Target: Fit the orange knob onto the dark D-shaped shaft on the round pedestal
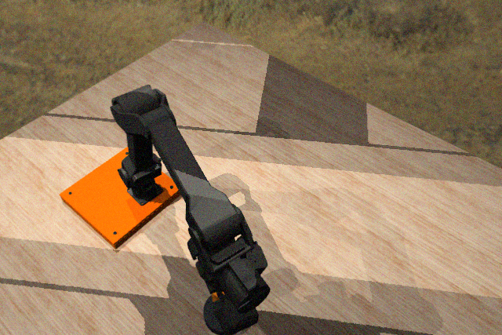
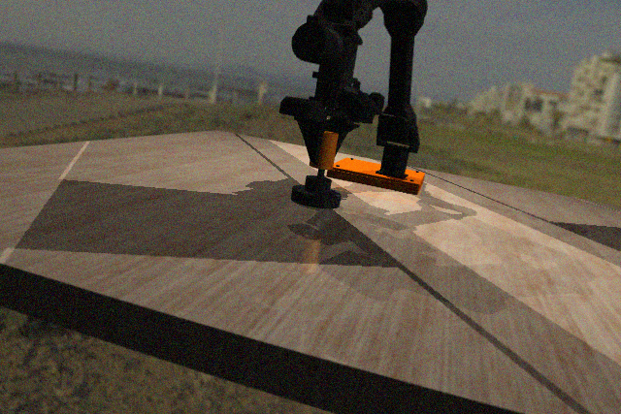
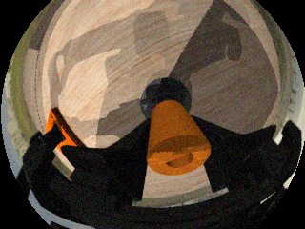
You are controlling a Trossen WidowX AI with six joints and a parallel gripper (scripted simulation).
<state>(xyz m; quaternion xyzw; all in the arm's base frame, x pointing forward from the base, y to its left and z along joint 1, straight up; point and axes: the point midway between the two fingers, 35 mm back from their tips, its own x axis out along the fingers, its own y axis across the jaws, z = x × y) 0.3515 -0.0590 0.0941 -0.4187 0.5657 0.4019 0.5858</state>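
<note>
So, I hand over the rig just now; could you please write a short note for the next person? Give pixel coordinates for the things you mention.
Gripper (image 2: 326, 151) (image 3: 170, 121): shut on the orange knob (image 2: 327, 149) (image 3: 174, 131), above the pedestal.
Pedestal (image 1: 212, 314) (image 2: 315, 197) (image 3: 183, 97): on the table (image 1: 344, 217) (image 2: 200, 299) (image 3: 129, 62); a short length of shaft (image 2: 321, 174) shows below the knob.
Done: knob grasped and brought over the shaft.
Left: align the flats if needed, push the knob fully down, let go. Cannot tell whether the flats match.
</note>
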